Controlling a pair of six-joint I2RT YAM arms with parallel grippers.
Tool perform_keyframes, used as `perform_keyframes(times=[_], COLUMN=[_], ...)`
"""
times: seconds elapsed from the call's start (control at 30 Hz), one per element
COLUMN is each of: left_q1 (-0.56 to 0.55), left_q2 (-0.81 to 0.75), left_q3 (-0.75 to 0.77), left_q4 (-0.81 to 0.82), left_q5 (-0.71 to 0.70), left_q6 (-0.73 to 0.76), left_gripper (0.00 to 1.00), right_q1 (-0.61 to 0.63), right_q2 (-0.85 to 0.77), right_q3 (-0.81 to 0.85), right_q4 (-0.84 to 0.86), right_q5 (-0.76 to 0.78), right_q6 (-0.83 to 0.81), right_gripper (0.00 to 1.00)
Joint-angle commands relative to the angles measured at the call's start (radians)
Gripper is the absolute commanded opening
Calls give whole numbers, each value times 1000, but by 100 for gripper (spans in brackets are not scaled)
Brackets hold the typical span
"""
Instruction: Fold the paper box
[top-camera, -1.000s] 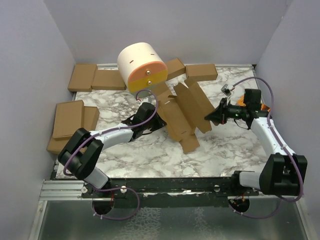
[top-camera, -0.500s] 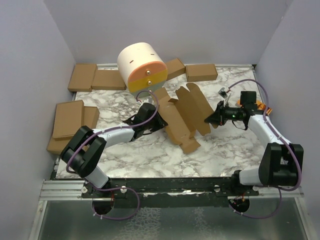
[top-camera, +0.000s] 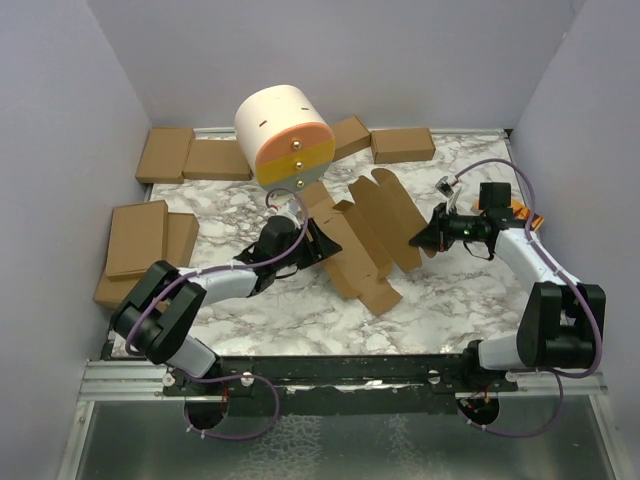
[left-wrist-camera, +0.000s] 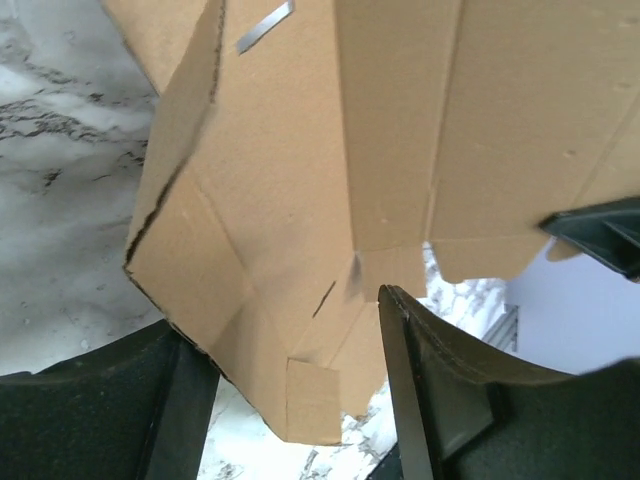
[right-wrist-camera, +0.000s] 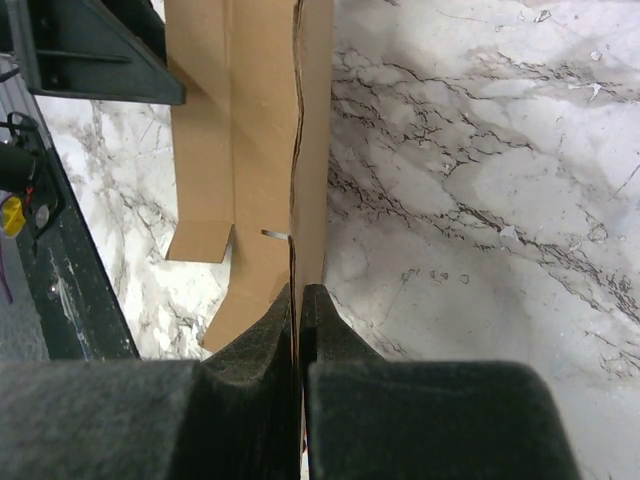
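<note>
Paper box (top-camera: 365, 240): brown die-cut sheet, creased, flaps and slot visible, tilted above counter (top-camera: 300, 300). Edge pinched by closed right gripper (top-camera: 418, 238). Left gripper (top-camera: 318, 243) parted around lower flap.

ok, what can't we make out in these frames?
- Top view: left gripper fingertips in front of the paper box; contact unclear.
- Left wrist view: paper box runs off top and right edges.
- Right wrist view: right gripper hides how deep the box edge sits.
- Top view: white-and-orange cylinder blocks what lies behind it.
</note>
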Motion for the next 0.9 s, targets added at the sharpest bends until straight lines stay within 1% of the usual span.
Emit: perform_keyframes(times=[0.0, 0.07, 0.1, 0.2, 0.27, 0.4, 0.63, 0.83, 0.87], left_q1=[30, 43, 49, 62, 72, 114, 151, 179, 186], left_q2=[-71, -97, -110, -145, -158, -168, -205, -244, -250], left_q3=[-47, -71, -86, -121, -133, -142, -155, -196, -202], left_q4=[202, 244, 269, 320, 346, 362, 236, 255, 259], left_q5=[112, 134, 152, 187, 223, 309, 303, 330, 333], left_q6=[33, 43, 55, 105, 131, 137, 154, 152, 150], left_gripper=[67, 76, 77, 86, 89, 89, 83, 70, 69], right_q1=[1, 1, 0, -1, -2, -4, -12, -30, -36], right_q2=[4, 5, 6, 6, 5, 4, 10, 33, 38], right_q3=[9, 10, 10, 10, 10, 9, 9, 9, 10], right_q4=[14, 17, 19, 21, 24, 28, 32, 38, 41], right_q5=[25, 25, 22, 6, -3, -7, -24, -74, -88], right_q6=[4, 17, 21, 28, 34, 40, 50, 71, 77], right_gripper=[1, 1, 1, 1, 1, 1, 1, 1, 1])
